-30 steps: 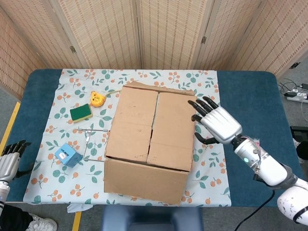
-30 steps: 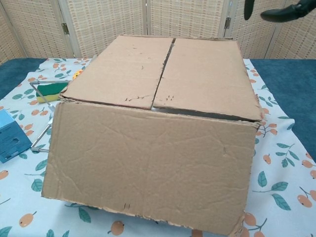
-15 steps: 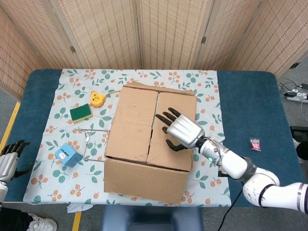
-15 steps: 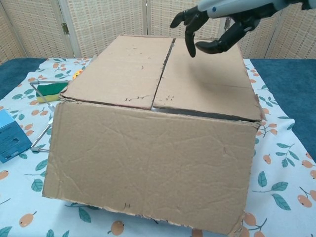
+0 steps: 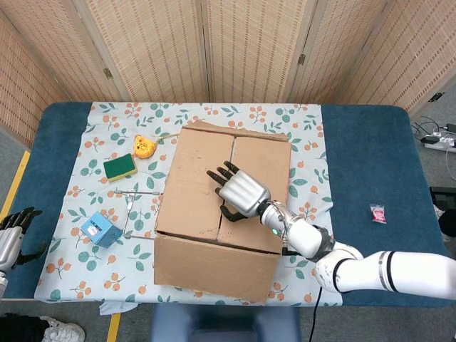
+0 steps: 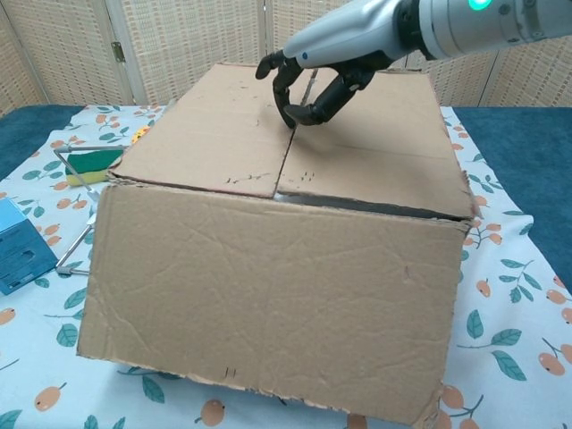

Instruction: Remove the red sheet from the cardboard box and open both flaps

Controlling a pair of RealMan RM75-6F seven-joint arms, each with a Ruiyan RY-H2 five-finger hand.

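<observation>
Cardboard box (image 5: 222,211) sits centre of frame in the head view, on a floral tablecloth (image 5: 306,135) over the blue table (image 5: 367,157). Both top flaps are closed flat: left flap (image 5: 196,182), right flap (image 5: 255,189), seam running down the middle. Red sheet not visible from either view.

Right hand (image 5: 239,191) is over the box top at centre frame, right above the seam, fingers (image 6: 288,85) curled downward with tips at or just above the seam line in the chest view; grasping nothing, and contact with the cardboard can't be told for sure. Its arm comes in from the lower right of the frame.

Left hand (image 5: 13,231) is at the far lower-left edge of the head view, off the table, fingers loosely bent, nothing in it.

Left of the box on the cloth: green-yellow sponge (image 5: 120,166), small yellow toy (image 5: 144,146), blue box (image 5: 98,229), thin metal wire frame (image 5: 132,203). Small pink packet (image 5: 377,213) at right on the blue surface.
</observation>
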